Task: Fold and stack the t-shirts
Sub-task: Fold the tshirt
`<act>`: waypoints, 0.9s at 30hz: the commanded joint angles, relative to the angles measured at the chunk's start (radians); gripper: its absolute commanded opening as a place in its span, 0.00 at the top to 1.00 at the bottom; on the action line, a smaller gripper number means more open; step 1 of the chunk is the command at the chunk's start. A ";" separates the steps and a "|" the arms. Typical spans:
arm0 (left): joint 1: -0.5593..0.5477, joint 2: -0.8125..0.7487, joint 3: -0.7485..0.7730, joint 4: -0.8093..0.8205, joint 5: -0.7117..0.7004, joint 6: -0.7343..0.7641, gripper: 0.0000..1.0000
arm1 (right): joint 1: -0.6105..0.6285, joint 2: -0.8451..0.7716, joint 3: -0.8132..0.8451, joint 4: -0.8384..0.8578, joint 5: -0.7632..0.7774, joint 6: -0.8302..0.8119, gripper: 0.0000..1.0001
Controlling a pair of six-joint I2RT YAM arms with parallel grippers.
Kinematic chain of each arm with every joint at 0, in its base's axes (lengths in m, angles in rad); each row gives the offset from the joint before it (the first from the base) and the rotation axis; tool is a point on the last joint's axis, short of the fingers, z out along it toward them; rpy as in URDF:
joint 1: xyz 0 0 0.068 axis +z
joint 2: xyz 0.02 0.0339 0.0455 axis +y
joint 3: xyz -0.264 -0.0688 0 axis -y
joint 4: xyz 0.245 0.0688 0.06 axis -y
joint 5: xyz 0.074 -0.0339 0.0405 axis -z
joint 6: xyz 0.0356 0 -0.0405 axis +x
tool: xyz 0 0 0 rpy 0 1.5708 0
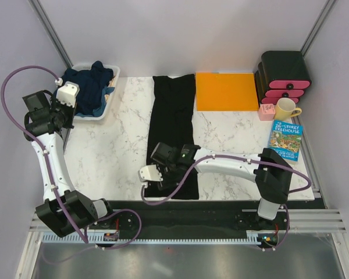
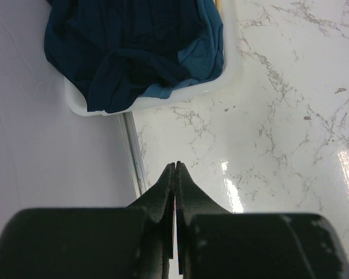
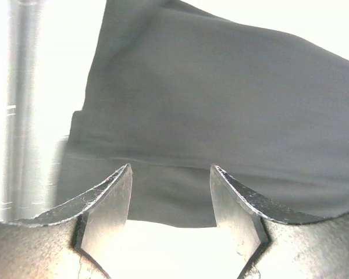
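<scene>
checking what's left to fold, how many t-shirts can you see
2 distinct: a black t-shirt laid out lengthwise mid-table, and a navy t-shirt heap in the white bin at far left, which may hide more.

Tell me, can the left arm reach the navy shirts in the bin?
Probably yes: the left gripper sits shut just short of the bin, and the navy shirts lie uncovered, nothing between.

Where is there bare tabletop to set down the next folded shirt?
Widest bare marble lies between the white bin and the black t-shirt. A smaller patch sits before the orange sheet, between that shirt and the book. The far right corner is crowded: drawers, mug.
</scene>
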 commanded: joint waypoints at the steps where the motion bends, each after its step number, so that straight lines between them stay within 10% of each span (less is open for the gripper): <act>1: 0.003 -0.028 0.037 -0.010 0.019 0.004 0.98 | 0.048 -0.038 -0.122 0.019 -0.076 0.059 0.36; 27: -0.089 -0.039 -0.073 -0.099 0.106 0.174 0.98 | 0.133 0.023 -0.191 0.154 -0.132 0.135 0.41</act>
